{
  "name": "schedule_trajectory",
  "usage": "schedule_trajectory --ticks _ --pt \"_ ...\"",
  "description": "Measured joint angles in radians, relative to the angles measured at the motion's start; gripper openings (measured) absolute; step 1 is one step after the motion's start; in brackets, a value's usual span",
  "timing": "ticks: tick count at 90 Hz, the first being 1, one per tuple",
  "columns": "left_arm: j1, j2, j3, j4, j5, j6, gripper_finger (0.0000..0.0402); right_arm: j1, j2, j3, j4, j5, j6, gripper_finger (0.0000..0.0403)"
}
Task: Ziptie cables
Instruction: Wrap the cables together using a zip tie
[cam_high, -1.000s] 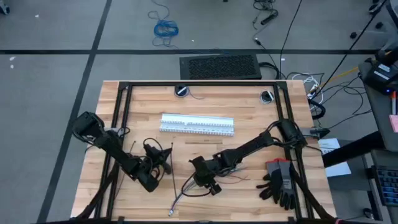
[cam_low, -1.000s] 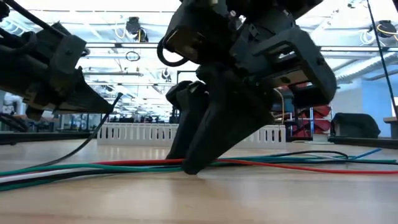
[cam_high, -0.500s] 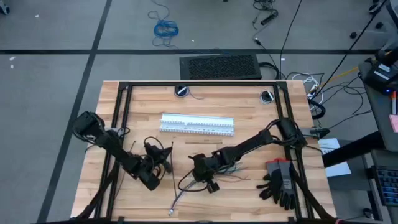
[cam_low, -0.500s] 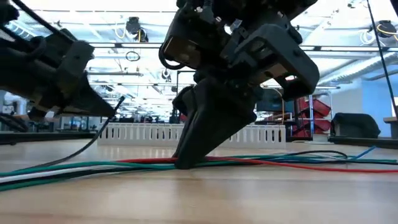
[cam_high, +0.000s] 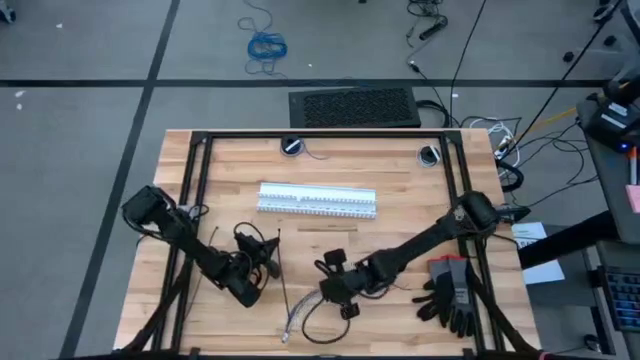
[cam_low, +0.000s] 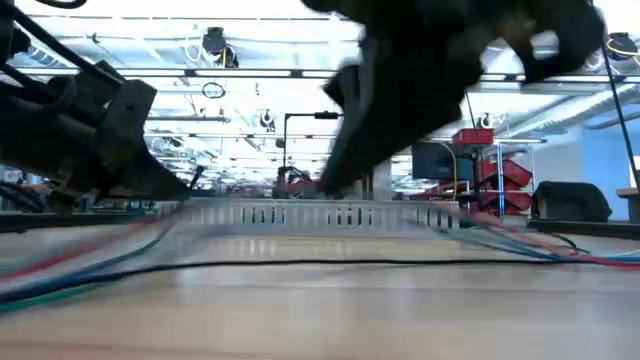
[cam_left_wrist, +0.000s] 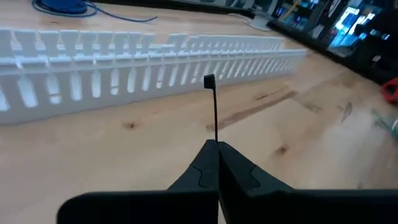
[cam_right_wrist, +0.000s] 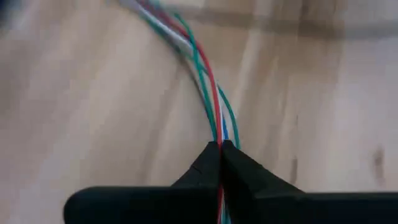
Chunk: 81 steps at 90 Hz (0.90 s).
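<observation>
1. The white slotted strips (cam_high: 317, 199) lie across the middle of the table (cam_high: 400, 175), blocking a straight pass from near to far there.
2. The bare wood on the far side of the strips is open.
3. Near centre, the cables (cam_high: 300, 318) held in the right claw and a ziptie held in the left claw clutter the gap between the left claw (cam_high: 268, 258) and right claw (cam_high: 330, 272).
4. Black gloves (cam_high: 450, 292) occupy the near right.

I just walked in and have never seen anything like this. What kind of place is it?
Probably a robotics lab or workshop. Two dark robot arms work at a wooden table holding white slotted strips. Loose cabling, including a blue coiled cable, lies on the grey floor, and the low view shows industrial ceiling lights and racks behind.
</observation>
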Motion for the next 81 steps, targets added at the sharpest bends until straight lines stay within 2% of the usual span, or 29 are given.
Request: schedule_trajectory --ticks 18,26,48,81 --pt "0.000 0.054 0.000 0.096 -0.027 0.000 0.0000 -0.053 -0.001 0.001 0.070 0.005 0.000 0.0000" --pt "0.000 0.073 0.000 0.095 -0.027 -0.008 0.0000 -0.053 -0.005 0.000 0.043 0.059 0.003 0.0000" --pt "0.009 0.120 0.002 0.100 -0.038 -0.011 0.0000 0.001 -0.116 0.001 0.017 0.119 0.004 0.0000" --pt "0.028 0.122 0.011 0.089 -0.022 -0.006 0.0000 0.003 -0.219 0.003 0.008 0.150 -0.029 0.0000"
